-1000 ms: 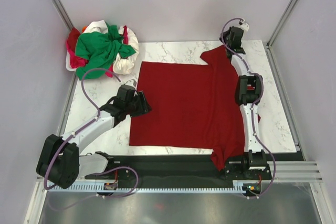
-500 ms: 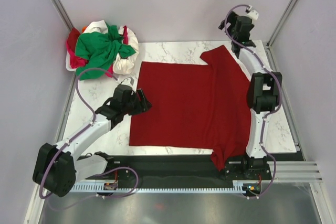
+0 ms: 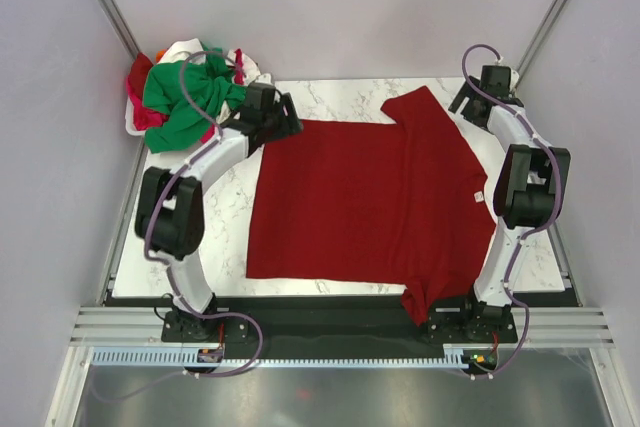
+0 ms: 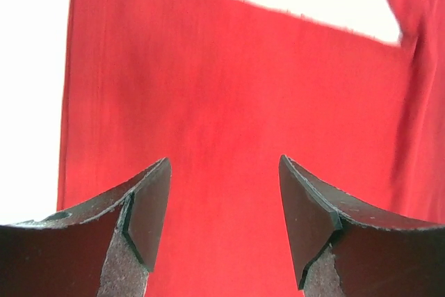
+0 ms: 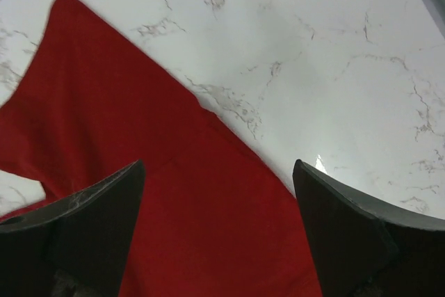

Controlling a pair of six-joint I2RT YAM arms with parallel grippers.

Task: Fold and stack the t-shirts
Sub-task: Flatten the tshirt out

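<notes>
Marble table (image 3: 330,92), white-walled cell.

- Dark red t-shirt (image 3: 365,202) lies flat at table centre. Its long axis runs 9 to 3 o'clock: hem at 9, collar with white tag (image 3: 478,198) at 3. One sleeve (image 3: 420,112) points to 12, the other hangs over the near edge at 6.
- Left gripper (image 3: 285,122) hovers at the far hem corner, about 10 o'clock of the shirt. Jaws are well apart and hold nothing; the wrist view shows red cloth below and ahead of them.
- Right gripper (image 3: 468,99) sits just beside the far sleeve at about 1 o'clock. Jaws are spread wide and empty, over the sleeve edge and bare marble.
- Remaining t-shirts are in a heap (image 3: 190,92) at the 11 o'clock table corner, apart from the red one.

Judgement: each arm is nearest its own far corner, so the fold likely turns on the 12 o'clock edge being pinched and drawn toward 6.
</notes>
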